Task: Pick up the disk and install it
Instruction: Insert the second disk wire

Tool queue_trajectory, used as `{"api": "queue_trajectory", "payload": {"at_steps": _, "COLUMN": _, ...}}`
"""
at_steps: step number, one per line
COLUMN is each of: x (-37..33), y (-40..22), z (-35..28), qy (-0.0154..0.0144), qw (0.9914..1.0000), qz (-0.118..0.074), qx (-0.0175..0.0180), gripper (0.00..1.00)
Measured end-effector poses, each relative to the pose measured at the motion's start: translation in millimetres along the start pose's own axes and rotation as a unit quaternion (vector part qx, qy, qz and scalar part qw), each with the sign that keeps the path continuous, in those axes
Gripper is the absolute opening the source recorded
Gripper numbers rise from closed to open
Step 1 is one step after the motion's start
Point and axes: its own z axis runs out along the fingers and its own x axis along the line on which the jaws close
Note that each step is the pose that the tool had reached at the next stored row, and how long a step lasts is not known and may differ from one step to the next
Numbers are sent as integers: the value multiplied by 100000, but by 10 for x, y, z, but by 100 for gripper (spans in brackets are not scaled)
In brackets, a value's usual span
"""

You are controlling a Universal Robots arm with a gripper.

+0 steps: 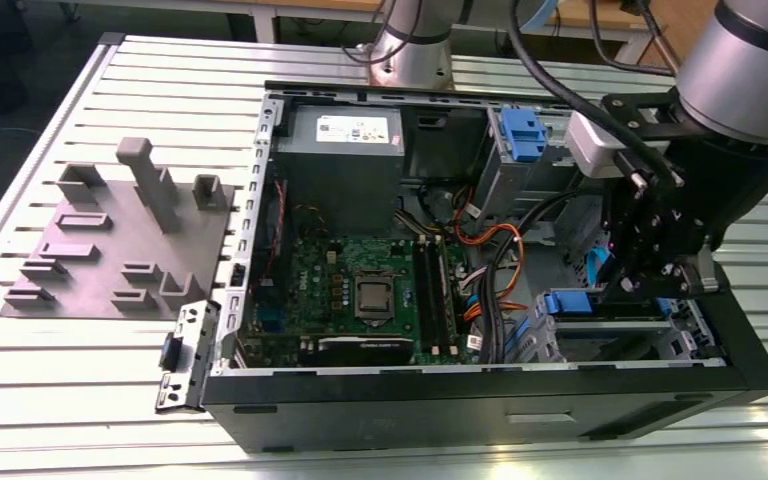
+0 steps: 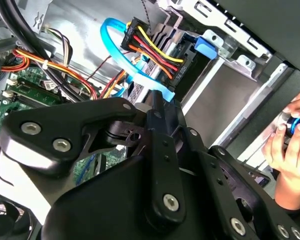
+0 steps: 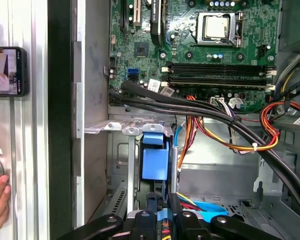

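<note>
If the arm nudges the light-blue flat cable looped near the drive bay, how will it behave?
The light-blue flat cable likely bends and springs back: it is thin and arcs freely. Probably light. One end seems to meet the black connector, so a hard push might strain it.

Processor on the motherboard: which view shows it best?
The first wrist view: the processor sits unobstructed, seen square-on. The exterior view shows it farther off, at a slant. The second wrist view offers the motherboard's edge.

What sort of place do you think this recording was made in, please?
Probably a robotics lab or test bench for computer assembly. An open desktop computer case lies on a slatted metal table with its motherboard exposed, a grey fixture plate sits beside it, and the robot arm reaches into the case.
</note>
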Motion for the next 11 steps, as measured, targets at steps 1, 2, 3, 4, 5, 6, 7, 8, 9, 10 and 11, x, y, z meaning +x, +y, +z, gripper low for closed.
{"api": "queue_trajectory", "payload": {"at_steps": 1, "x": 1, "y": -1, "z": -15, "qy": -4, "qw": 100000, "qz": -1, "qx": -12, "gripper": 24}}
{"api": "queue_trajectory", "payload": {"at_steps": 2, "x": 2, "y": -2, "z": -28, "qy": -6, "qw": 100000, "qz": -1, "qx": -22, "gripper": 24}}
{"api": "queue_trajectory", "payload": {"at_steps": 3, "x": 3, "y": -3, "z": -42, "qy": -3, "qw": 100000, "qz": -1, "qx": -29, "gripper": 24}}
{"api": "queue_trajectory", "payload": {"at_steps": 4, "x": 3, "y": -4, "z": -55, "qy": -7, "qw": 100000, "qz": -1, "qx": -39, "gripper": 24}}
{"api": "queue_trajectory", "payload": {"at_steps": 5, "x": 4, "y": -5, "z": -69, "qy": -6, "qw": 100000, "qz": -2, "qx": -49, "gripper": 24}}
{"api": "queue_trajectory", "payload": {"at_steps": 6, "x": 5, "y": -6, "z": -80, "qy": -5, "qw": 100000, "qz": -1, "qx": -62, "gripper": 24}}
{"api": "queue_trajectory", "payload": {"at_steps": 7, "x": 5, "y": -7, "z": -82, "qy": -17, "qw": 100000, "qz": -4, "qx": -70, "gripper": 24}}
{"api": "queue_trajectory", "payload": {"at_steps": 8, "x": 5, "y": -6, "z": -82, "qy": -19, "qw": 100000, "qz": -4, "qx": -69, "gripper": 24}}
{"api": "queue_trajectory", "payload": {"at_steps": 9, "x": 5, "y": -6, "z": -82, "qy": -21, "qw": 100000, "qz": -1, "qx": -71, "gripper": 24}}
{"api": "queue_trajectory", "payload": {"at_steps": 10, "x": 5, "y": -7, "z": -82, "qy": -13, "qw": 100000, "qz": -5, "qx": -71, "gripper": 24}}
{"api": "queue_trajectory", "payload": {"at_steps": 11, "x": 5, "y": -6, "z": -82, "qy": -10, "qw": 100000, "qz": -3, "qx": -72, "gripper": 22}}
